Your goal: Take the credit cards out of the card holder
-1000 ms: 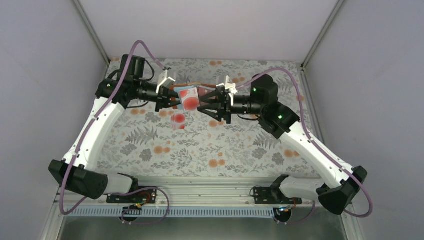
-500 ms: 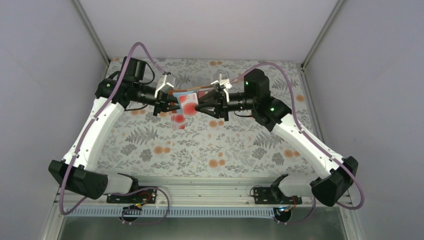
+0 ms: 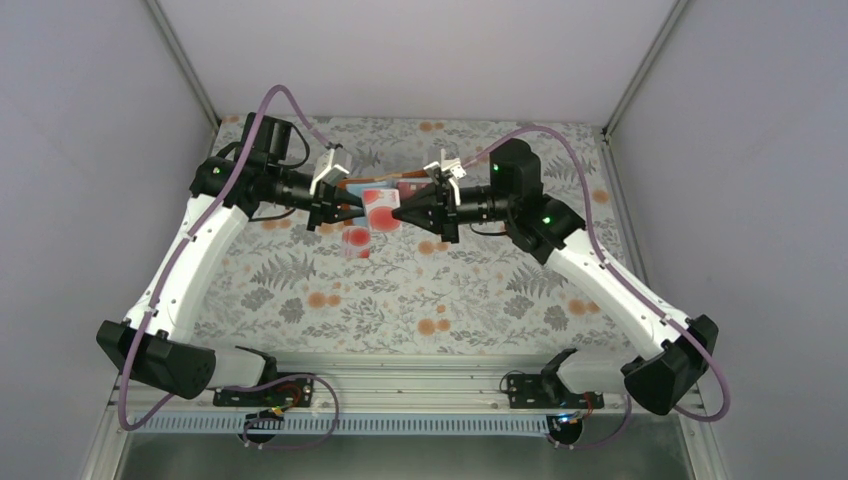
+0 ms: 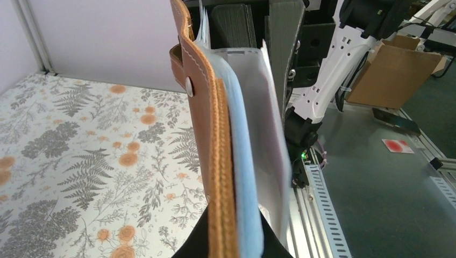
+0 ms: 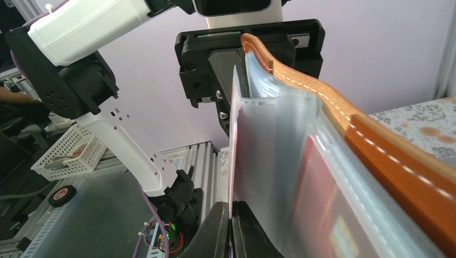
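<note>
My left gripper [image 3: 345, 208] is shut on the brown leather card holder [image 3: 372, 181] and holds it upright above the table. In the left wrist view the holder's stitched edge [image 4: 215, 161] and its blue plastic sleeves [image 4: 244, 183] stand between my left gripper's [image 4: 232, 239] jaws. A pale card with red blotches [image 3: 378, 207] sticks out of the holder. My right gripper [image 3: 402, 212] is shut on this card's thin edge [image 5: 232, 150], with the right gripper [image 5: 232, 228] pinching it from the right. A solid red card [image 5: 322, 215] sits inside a sleeve. Another pale blotched card [image 3: 357, 241] lies on the table below.
The floral tablecloth [image 3: 450, 290] covers the table. Grey walls and metal posts [image 3: 180, 60] close in the back and sides. An aluminium rail [image 3: 420, 375] runs along the near edge. A small blotched card [image 4: 398, 145] lies on the grey surface beyond the rail.
My right gripper stayed at the holder and closed from open onto the edge of the pale blotched card. My left gripper kept hold of the holder and shifted slightly.
</note>
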